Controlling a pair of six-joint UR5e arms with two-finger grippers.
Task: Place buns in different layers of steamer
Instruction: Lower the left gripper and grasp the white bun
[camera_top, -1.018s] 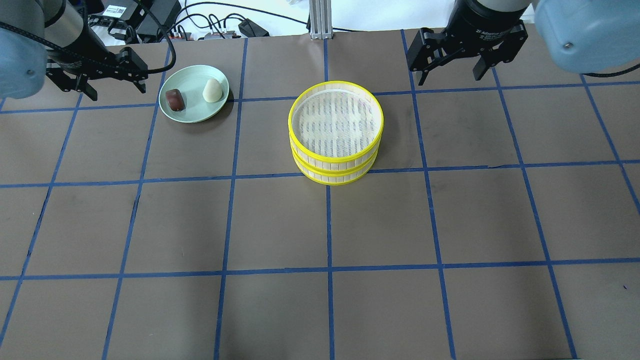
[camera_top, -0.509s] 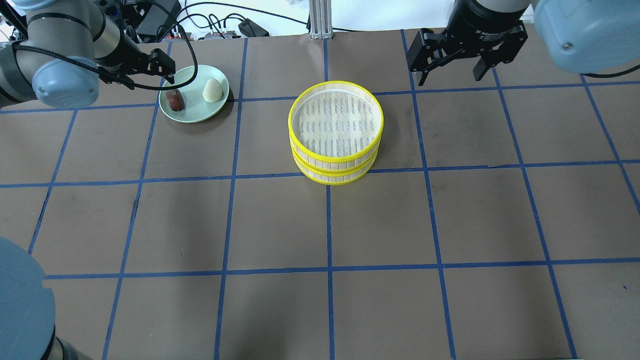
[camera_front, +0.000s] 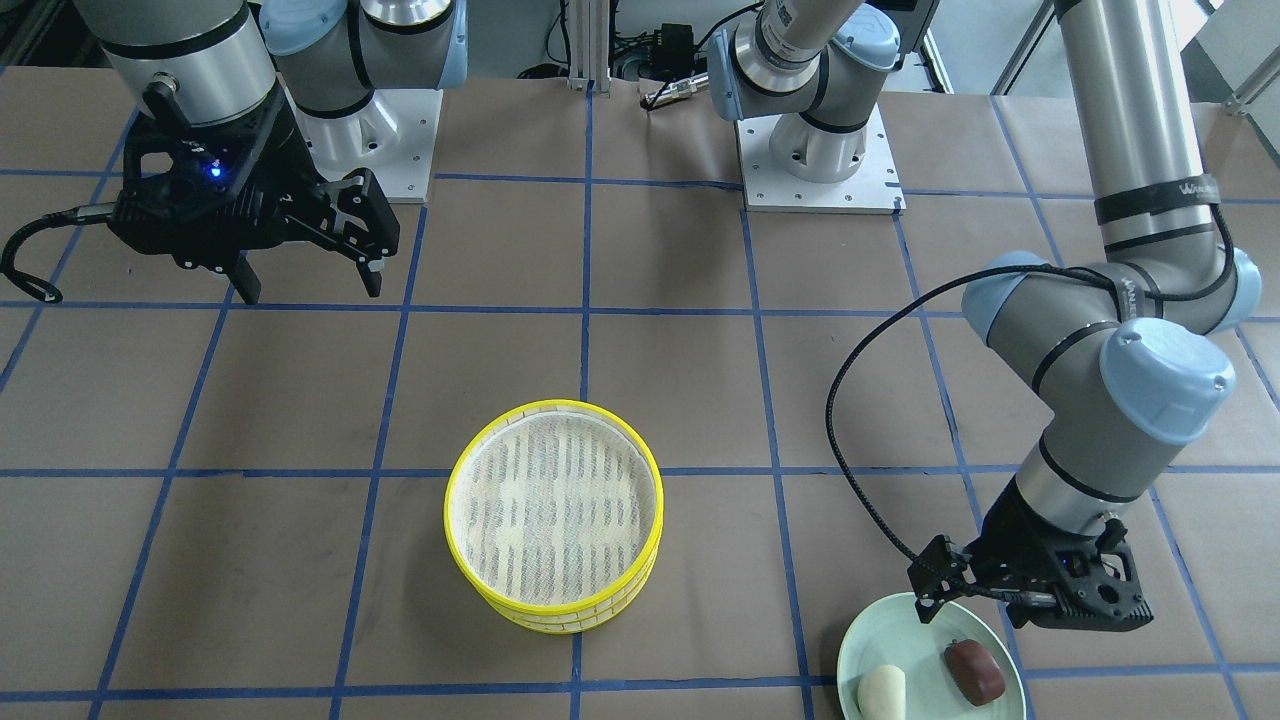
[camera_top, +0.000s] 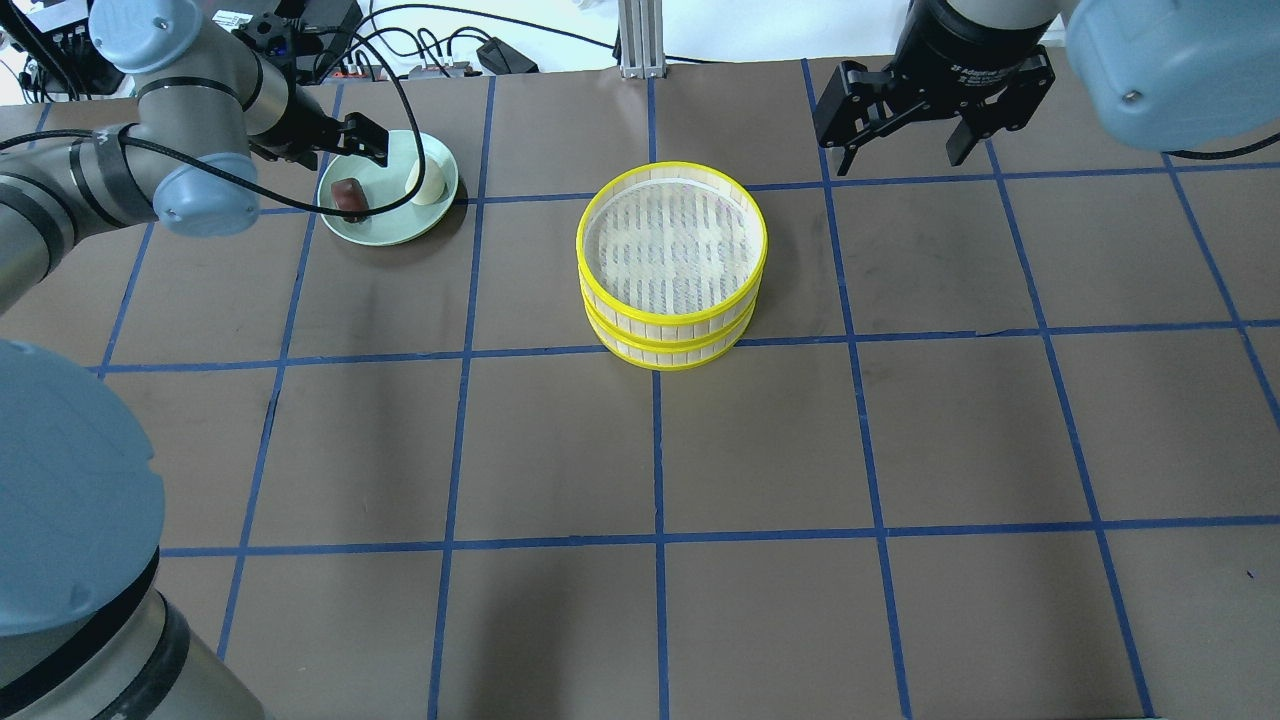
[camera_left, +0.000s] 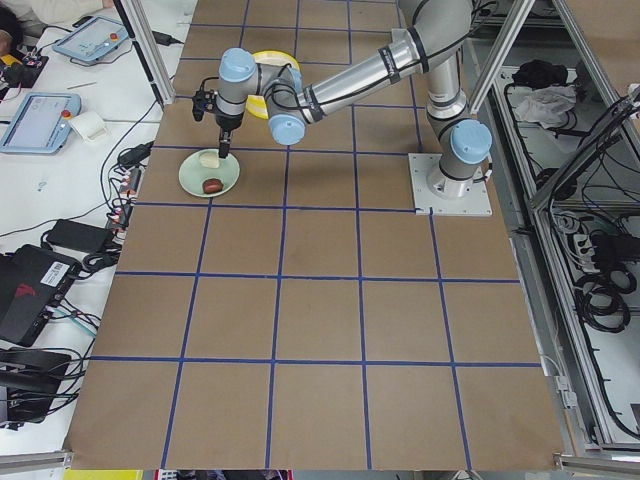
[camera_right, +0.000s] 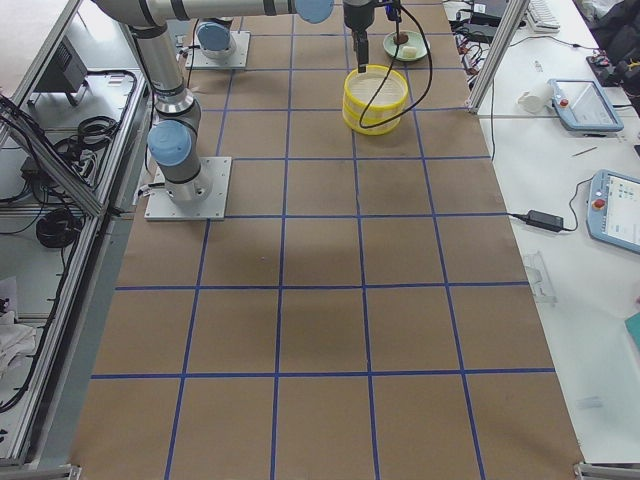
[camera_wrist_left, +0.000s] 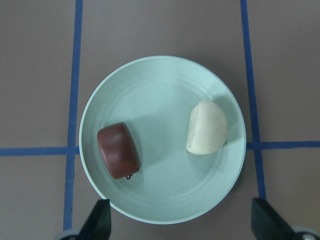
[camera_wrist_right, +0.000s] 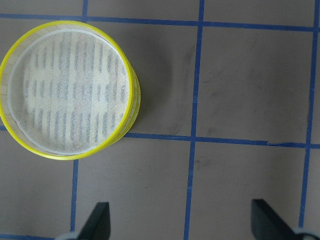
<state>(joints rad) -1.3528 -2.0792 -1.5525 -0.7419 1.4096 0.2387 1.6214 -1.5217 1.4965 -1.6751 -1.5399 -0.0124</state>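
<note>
Two yellow-rimmed steamer trays (camera_top: 672, 265) stand stacked mid-table, the top mesh floor bare; they also show in the front view (camera_front: 553, 515) and the right wrist view (camera_wrist_right: 70, 95). A cream-white bun (camera_top: 425, 182) and a reddish-brown bun (camera_top: 348, 198) lie apart on a pale green plate (camera_top: 392, 234). My left gripper (camera_front: 1030, 605) hovers open over the plate's robot-side edge, holding nothing. Its wrist view shows the brown bun (camera_wrist_left: 118, 150) and cream bun (camera_wrist_left: 207, 127) beyond its fingertips (camera_wrist_left: 97, 225). My right gripper (camera_top: 900, 152) hangs open and empty, beyond and to the right of the steamer.
Brown paper with a blue tape grid covers the table (camera_top: 760, 450). Cables and power bricks (camera_top: 320, 30) lie beyond the far edge behind the plate. A black cable (camera_front: 850, 440) loops off the left arm above the table.
My left arm has swung in from the left edge and now holds its gripper over the plate. The right arm, steamer and buns have not moved.
</note>
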